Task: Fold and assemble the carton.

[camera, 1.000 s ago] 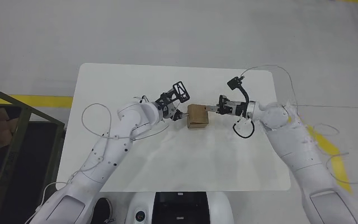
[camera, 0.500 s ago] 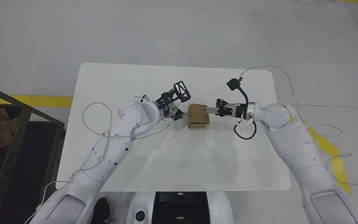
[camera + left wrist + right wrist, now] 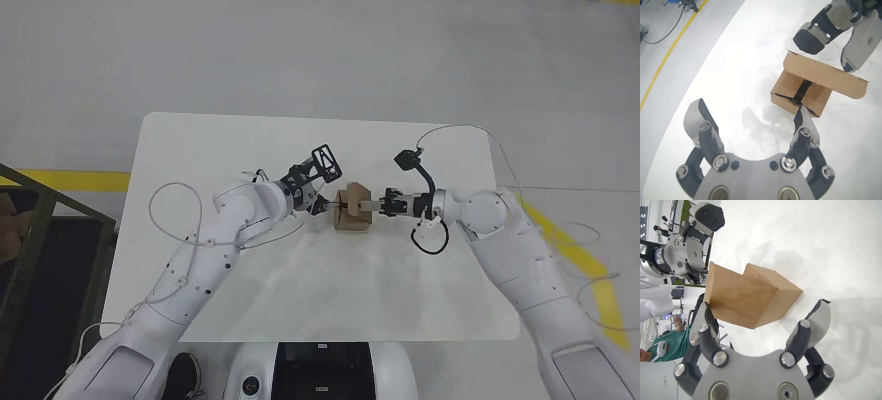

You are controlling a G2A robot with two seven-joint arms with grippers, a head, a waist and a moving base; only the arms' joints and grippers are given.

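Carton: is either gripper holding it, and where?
Nothing is held. The left gripper and right gripper are both open; one left fingertip touches the carton at its top seam, one right fingertip rests against the raised flap.

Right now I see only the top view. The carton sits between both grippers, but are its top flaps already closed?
Observer: Not fully. The carton has two inner flaps folded down, a dark gap between them, and one long flap raised at a tilt over them.
Operator: Does the left arm hold anything?
Observer: No. The left gripper is open; one fingertip touches the carton's near edge at the gap.
Operator: And the right one?
Observer: The right gripper is open too; one finger rests against the raised flap, the other is clear of the carton.
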